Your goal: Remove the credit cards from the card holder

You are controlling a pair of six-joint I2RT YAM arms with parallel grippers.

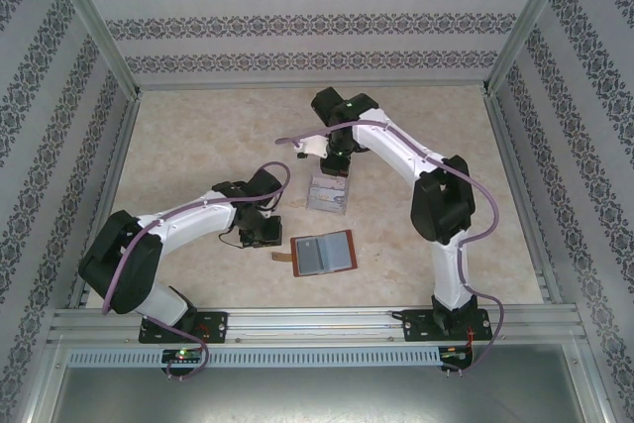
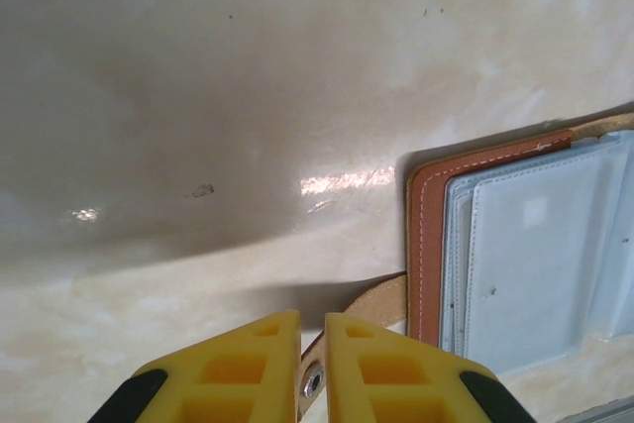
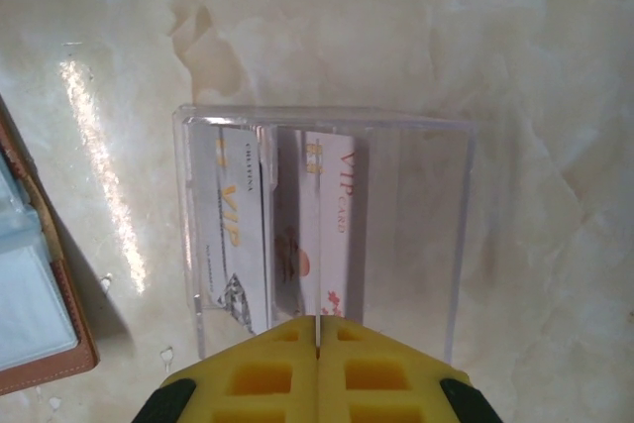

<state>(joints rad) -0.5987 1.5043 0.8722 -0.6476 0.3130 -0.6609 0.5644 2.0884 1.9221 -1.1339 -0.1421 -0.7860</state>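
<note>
Since two cards (image 3: 315, 230) with VIP lettering already lie side by side in the clear tray (image 3: 421, 245), we judge the task well advanced, perhaps near its end. In the right wrist view they fill the tray's 9 o'clock half.

The holder (image 1: 325, 254) lies open and flat on the table (image 1: 198, 136), blue-grey inside up. It is at 6 o'clock of the tray, near it but apart. In the left wrist view its sleeves look pale and flat, and we see no card edge sticking out of them. Whether a card hides deeper in a sleeve we cannot tell, so we call the emptying likely done rather than certain.

The left claw (image 2: 313, 332) hovers over the holder's tab (image 2: 381, 296), at 9 o'clock of the holder in the top view. The snap shows between the yellow fingers, and we read the tab as lying free below them.

The right claw (image 3: 317, 332) hangs over one edge of the tray, at 12 o'clock of the holder, its fingers pressed together. The card beneath it runs up to the fingertips. We cannot tell whether its edge is caught between them or lies free below.

What is left, in our view, is to make sure that card rests in the tray and check the sleeves.
</note>
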